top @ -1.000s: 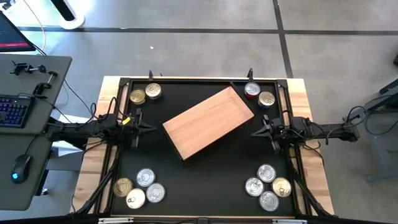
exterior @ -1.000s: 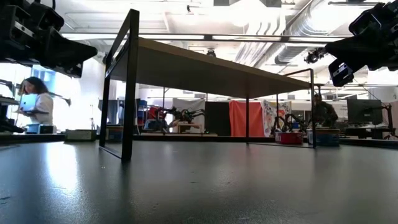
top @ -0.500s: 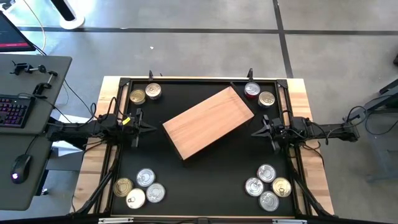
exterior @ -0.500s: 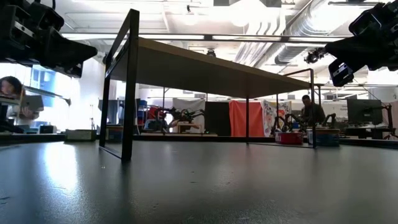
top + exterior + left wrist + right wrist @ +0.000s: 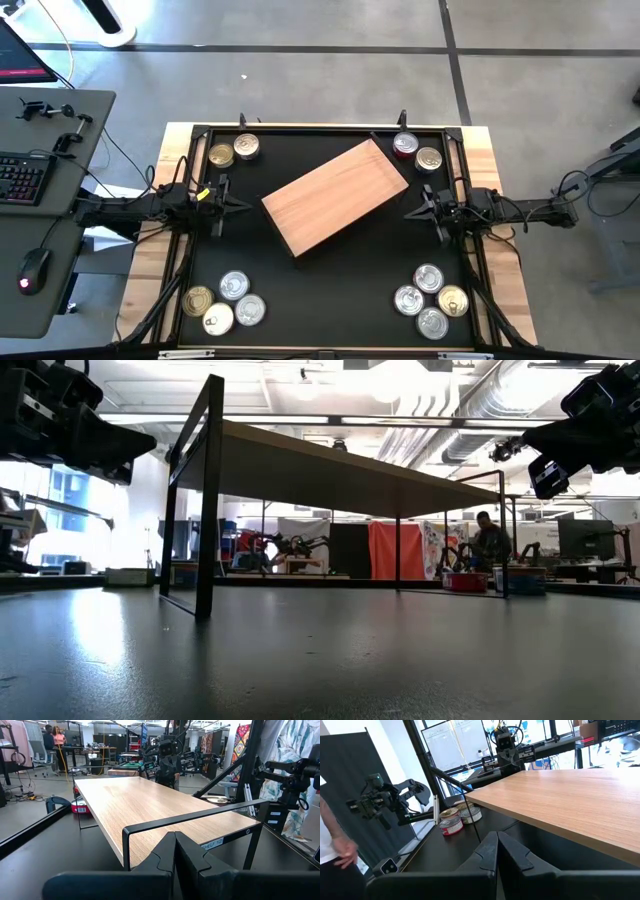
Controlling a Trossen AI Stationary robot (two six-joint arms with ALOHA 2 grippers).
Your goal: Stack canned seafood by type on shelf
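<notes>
Black bench (image 5: pixel 330 290) holds the shelf (image 5: pixel 335 196) between both arms. Left end effector (image 5: pixel 238 205) and right end effector (image 5: pixel 409 212) are closed, empty, tins (image 5: pixel 431 300) well apart.

**Bright overhead light, glare low down**

Ceiling fixtures are flooding the room evenly, and the shelf (image 5: pixel 335 196) is casting only a soft shadow on the tabletop (image 5: pixel 330 285). From table height, daylight is blowing out the windows at the left and spreading a pale sheen across the dark surface. Up close, the fingers (image 5: pixel 175 857) are looming soft and out of focus while the background is staying crisp.
</notes>
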